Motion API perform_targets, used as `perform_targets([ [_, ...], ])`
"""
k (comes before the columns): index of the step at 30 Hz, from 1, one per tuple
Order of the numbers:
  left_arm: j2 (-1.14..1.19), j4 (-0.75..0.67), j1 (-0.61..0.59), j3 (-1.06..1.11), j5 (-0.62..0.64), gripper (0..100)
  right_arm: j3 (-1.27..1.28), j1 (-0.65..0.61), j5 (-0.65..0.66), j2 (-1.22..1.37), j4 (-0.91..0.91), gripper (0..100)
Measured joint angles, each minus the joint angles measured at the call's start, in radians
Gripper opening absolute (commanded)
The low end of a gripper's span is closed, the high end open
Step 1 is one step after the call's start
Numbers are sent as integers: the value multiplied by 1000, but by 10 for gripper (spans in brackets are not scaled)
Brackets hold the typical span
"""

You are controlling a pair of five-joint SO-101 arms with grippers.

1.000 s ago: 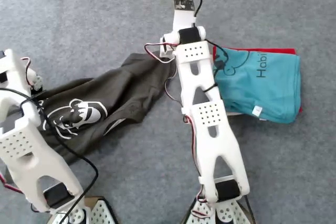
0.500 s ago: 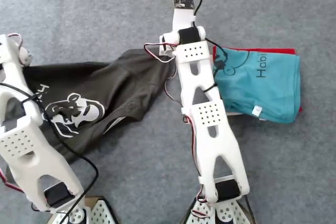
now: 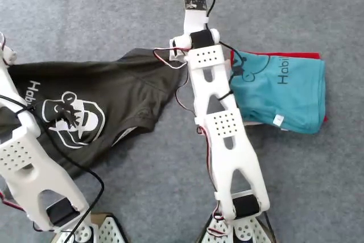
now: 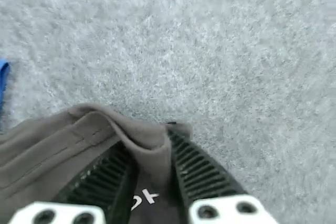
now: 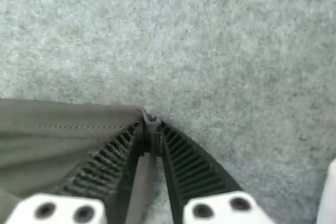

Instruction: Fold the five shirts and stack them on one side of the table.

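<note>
A dark olive shirt with a white print lies stretched across the left half of the grey table. My left gripper is shut on a bunched edge of the shirt at the table's far left. My right gripper is shut on another edge of the shirt near the table's middle, just left of the stack. On the right lies that stack of folded shirts, a teal one on top of a red one. The shirt hangs taut between the two grippers.
The right arm runs from the near edge up the table's middle, between the olive shirt and the stack. A bit of blue shows at the edge of the left wrist view. Bare grey cloth lies beyond both grippers.
My left gripper has pulled its edge of the olive shirt away to the far left, spreading the shirt wider and flatter. My right gripper has shifted slightly left with its edge.
</note>
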Motion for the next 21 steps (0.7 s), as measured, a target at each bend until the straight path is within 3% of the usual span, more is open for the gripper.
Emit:
perform_targets([
  [2, -2, 60, -5, -58, -6, 245, 0, 2, 18, 0, 0, 18],
  [12, -68, 457, -48, -468, 11, 223, 0, 0, 55, 0, -3, 18],
  [16, -71, 476, -46, -413, 11, 139, 0, 0, 58, 0, -6, 18],
  [21, -75, 476, 17, -133, 11, 62, 0, 0, 58, 0, -15, 18],
])
